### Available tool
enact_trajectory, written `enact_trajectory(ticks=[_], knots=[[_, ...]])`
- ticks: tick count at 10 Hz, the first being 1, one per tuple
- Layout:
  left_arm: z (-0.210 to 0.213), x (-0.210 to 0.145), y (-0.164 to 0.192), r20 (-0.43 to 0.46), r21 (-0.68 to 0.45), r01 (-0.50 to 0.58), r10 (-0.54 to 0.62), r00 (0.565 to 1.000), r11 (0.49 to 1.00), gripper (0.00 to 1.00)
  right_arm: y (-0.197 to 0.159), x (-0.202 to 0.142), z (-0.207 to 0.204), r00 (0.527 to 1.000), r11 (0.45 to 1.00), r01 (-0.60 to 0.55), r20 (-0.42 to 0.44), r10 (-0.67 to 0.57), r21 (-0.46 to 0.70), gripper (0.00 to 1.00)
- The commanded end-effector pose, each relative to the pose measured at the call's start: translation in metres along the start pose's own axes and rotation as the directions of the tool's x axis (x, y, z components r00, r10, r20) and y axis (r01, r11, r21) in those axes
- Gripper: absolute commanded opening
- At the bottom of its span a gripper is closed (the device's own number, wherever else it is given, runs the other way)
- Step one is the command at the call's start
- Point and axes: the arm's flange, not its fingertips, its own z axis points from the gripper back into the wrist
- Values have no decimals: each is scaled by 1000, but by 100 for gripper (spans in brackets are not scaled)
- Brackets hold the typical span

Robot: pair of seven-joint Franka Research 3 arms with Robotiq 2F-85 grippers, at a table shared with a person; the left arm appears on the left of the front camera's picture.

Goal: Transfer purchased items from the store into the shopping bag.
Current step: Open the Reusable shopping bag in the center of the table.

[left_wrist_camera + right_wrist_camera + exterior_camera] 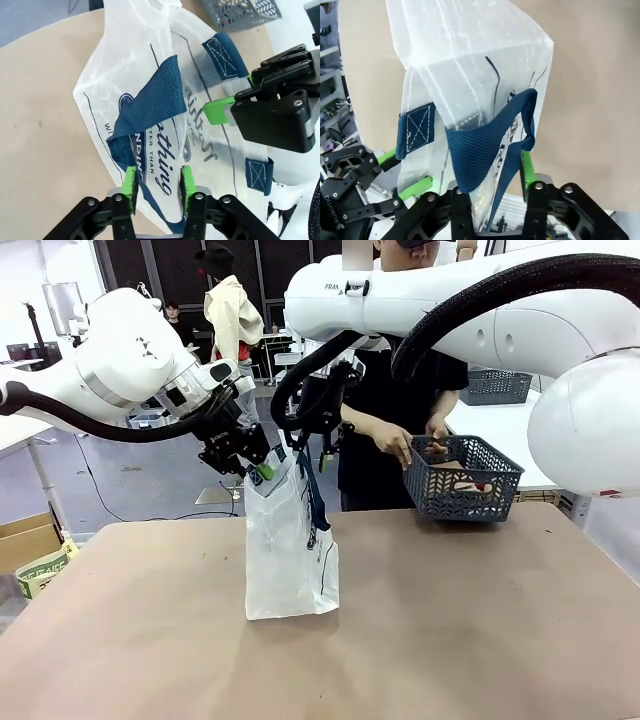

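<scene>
— While you hover both arms at the shopping bag (290, 560), what worries you from the front?

— The bag stands upright on the table (480, 640). My left gripper (255, 468) and right gripper (312, 454) crowd its top rim, near enough to clash. The purchased items (472, 484) lie in the mesh basket (445, 502) to the bag's right, with a person's hand (398, 447) at its rim. The bag's mouth shows between my grippers.

— Left wrist?

— The pads (131, 184) are set narrow either side of the bag's film, with a gap showing. I can't tell whether they bite. A thin fold could slip out, and the mouth would sag shut. The blue strap (152, 97) droops across the bag, where it may block a drop.

— Right wrist?

— The jaws are set narrow about the rim beside the strap. One pad (527, 167) shows and its mate sits behind the strap, so I can't tell the grip. If I pull too hard, the bag lifts or tips. What's inside it I can't make out.
</scene>
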Motion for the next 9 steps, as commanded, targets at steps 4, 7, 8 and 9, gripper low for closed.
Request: enact_trajectory(ticks=[4, 7, 8, 9], knots=[[9, -10, -5, 21, 42, -12, 11, 1000, 999, 0, -6, -18, -2, 999, 998, -41, -26, 40, -42, 0], [10, -28, 0, -16, 181, -35, 38, 999, 983, 0, -29, -45, 14, 986, 973, -168, -30, 165, -155, 0], [10, -32, 4, -33, 201, -11, 18, 999, 979, 0, -41, -50, 21, 987, 967, -162, -25, 160, -196, 0], [11, -35, 8, -37, 219, -25, 34, 999, 975, 0, -51, -55, 28, 982, 960, -187, -17, 187, -207, 0]])
